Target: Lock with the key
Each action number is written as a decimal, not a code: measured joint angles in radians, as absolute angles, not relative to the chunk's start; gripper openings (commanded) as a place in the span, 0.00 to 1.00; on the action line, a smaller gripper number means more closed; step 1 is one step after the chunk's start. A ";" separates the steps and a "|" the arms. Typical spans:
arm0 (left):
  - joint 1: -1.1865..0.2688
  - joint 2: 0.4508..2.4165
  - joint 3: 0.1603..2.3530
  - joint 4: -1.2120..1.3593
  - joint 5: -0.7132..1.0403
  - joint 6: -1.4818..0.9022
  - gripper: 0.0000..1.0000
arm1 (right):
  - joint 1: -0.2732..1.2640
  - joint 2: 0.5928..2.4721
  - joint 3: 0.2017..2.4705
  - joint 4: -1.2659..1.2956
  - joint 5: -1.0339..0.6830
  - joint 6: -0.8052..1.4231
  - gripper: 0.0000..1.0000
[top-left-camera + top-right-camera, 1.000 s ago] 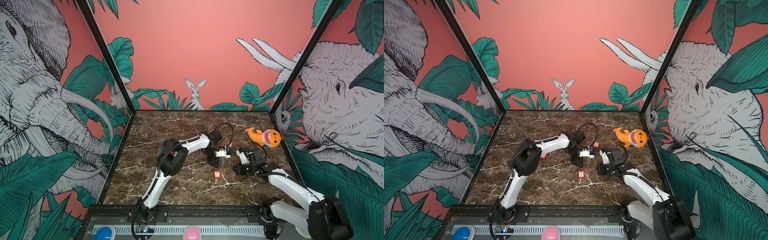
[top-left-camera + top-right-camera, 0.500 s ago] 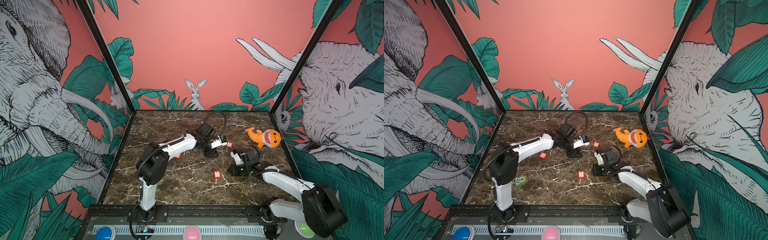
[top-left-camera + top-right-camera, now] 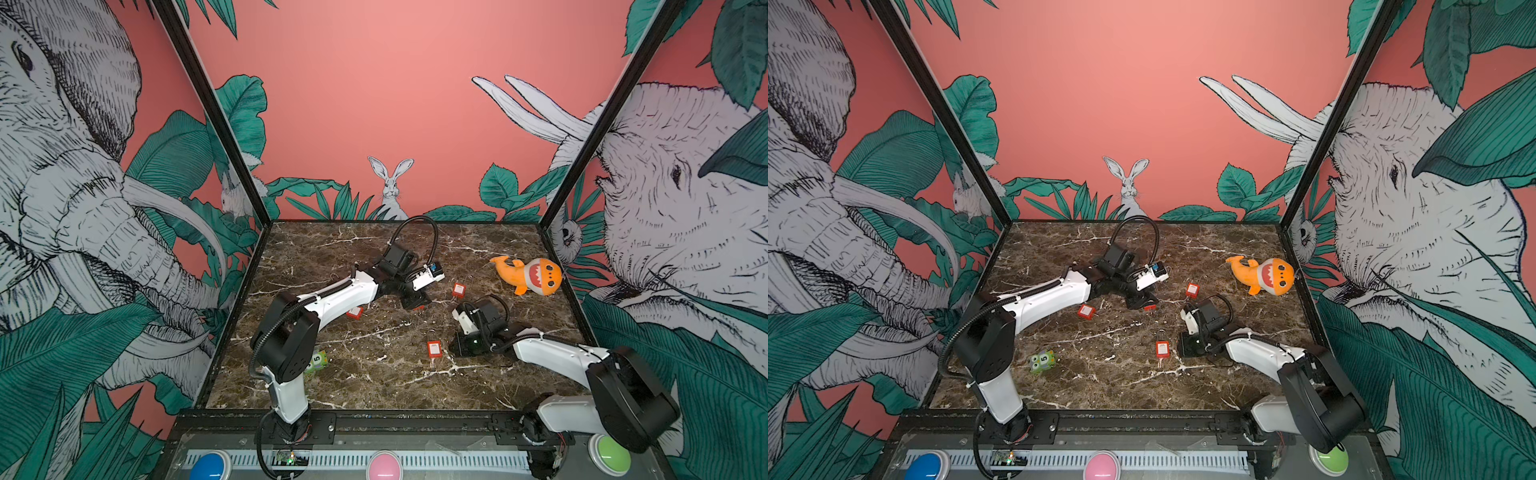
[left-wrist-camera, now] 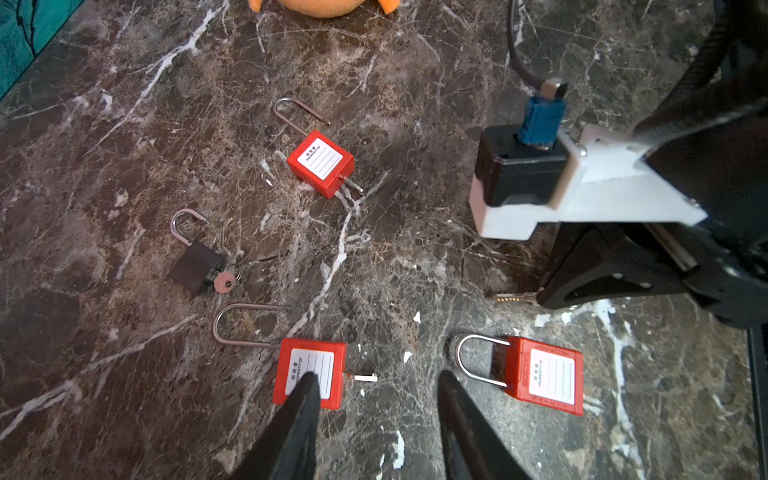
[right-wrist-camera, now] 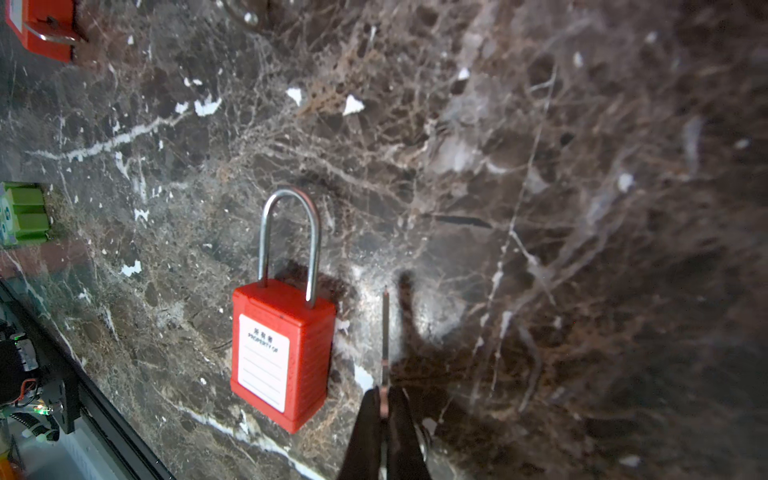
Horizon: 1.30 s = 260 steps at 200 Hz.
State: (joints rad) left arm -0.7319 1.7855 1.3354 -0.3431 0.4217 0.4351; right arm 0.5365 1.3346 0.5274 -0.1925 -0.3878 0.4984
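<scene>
Four red padlocks [image 3: 434,348], one dark padlock [image 4: 195,266], left claw [image 4: 376,376] open, right claw [image 5: 384,392] clamped on a key [image 5: 385,328]

Red padlock [image 5: 282,353], orange shark [image 3: 528,276], brown white-veined table [image 3: 374,386]

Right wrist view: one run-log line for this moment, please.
right end effector: shut on key | key: beside red padlock, not inserted | left end effector: open, empty
</scene>
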 measured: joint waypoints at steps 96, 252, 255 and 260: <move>-0.719 1.760 1.303 -0.277 0.423 0.414 0.49 | 0.522 1.283 0.761 -0.334 -0.227 0.401 0.59; -0.686 1.617 1.158 -0.089 0.328 0.391 0.50 | 0.421 1.757 1.155 -0.361 0.121 0.587 0.66; -0.684 1.614 1.157 -0.089 0.327 0.392 0.50 | 0.421 1.763 1.157 -0.361 0.121 0.589 0.66; -0.682 1.613 1.156 -0.088 0.324 0.393 0.50 | 0.421 1.770 1.161 -0.363 0.124 0.595 0.66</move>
State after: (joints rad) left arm -0.6819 1.6131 1.1561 -0.0879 0.3237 0.3931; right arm 0.4206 1.7699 1.1614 -0.3626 0.1238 0.5949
